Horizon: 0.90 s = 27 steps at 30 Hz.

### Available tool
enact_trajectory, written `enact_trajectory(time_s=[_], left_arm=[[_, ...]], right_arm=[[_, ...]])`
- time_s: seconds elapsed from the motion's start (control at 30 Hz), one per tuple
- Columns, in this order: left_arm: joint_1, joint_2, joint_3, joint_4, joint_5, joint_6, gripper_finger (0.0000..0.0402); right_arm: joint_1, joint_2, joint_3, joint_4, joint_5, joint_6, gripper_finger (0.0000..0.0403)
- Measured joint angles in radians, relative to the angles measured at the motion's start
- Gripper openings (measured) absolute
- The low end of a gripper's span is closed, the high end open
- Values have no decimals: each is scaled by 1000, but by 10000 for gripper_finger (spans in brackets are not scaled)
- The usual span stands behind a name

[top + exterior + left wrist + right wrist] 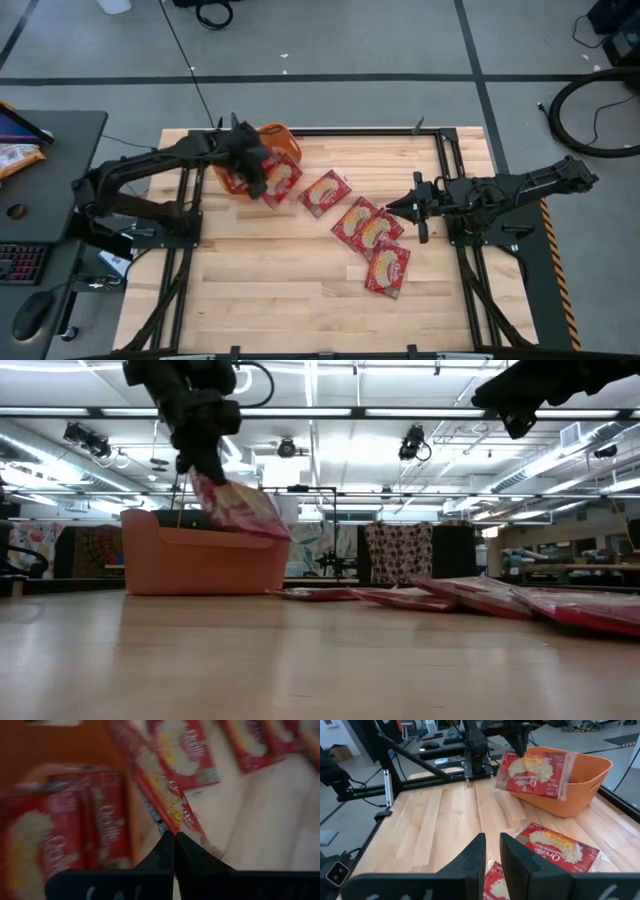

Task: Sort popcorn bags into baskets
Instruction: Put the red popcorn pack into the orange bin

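The orange basket (pixel 250 160) is the landmark here, and everything is told from it. Nearest to it is the left gripper (pixel 262 180), which hangs just above the basket's rim on the side that faces the middle of the table. Its two fingers (pixel 170 851) are pressed tight together on one edge of a red popcorn bag (pixel 240 505), so the bag is pinched and lifted off the wood. The held bag hangs tilted, with its long side sloping down and away from the basket, half over the rim and half outside it. To drop it in, the bag needs to go a little way back toward the basket's middle, and I think that is the next small move. Inside the basket more red bags (pixel 60 835) already lie flat. A bit farther from the basket, a loose bag (pixel 326 192) lies flat on the table (pixel 250 290). Farther still, more bags (pixel 368 225) lie in a slanted row, some overlapping. The farthest bag (pixel 387 268) is at the row's end. The right gripper (pixel 400 208) hovers close by that far pile with its fingers a little apart, holding nothing. It is nearer to those bags than the left arm is.
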Motion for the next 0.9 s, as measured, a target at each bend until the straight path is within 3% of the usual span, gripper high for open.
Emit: enact_trajectory(time_s=[0.43,0.63,0.9], left_arm=[[235,-34,0,-81,-20,207,3],[267,-77,0,-85,59,249,4],[291,-68,0,-97,-90,352,6]], right_arm=[[0,9,0,1,0,0,61],[0,9,0,1,0,0,61],[0,9,0,1,0,0,61]])
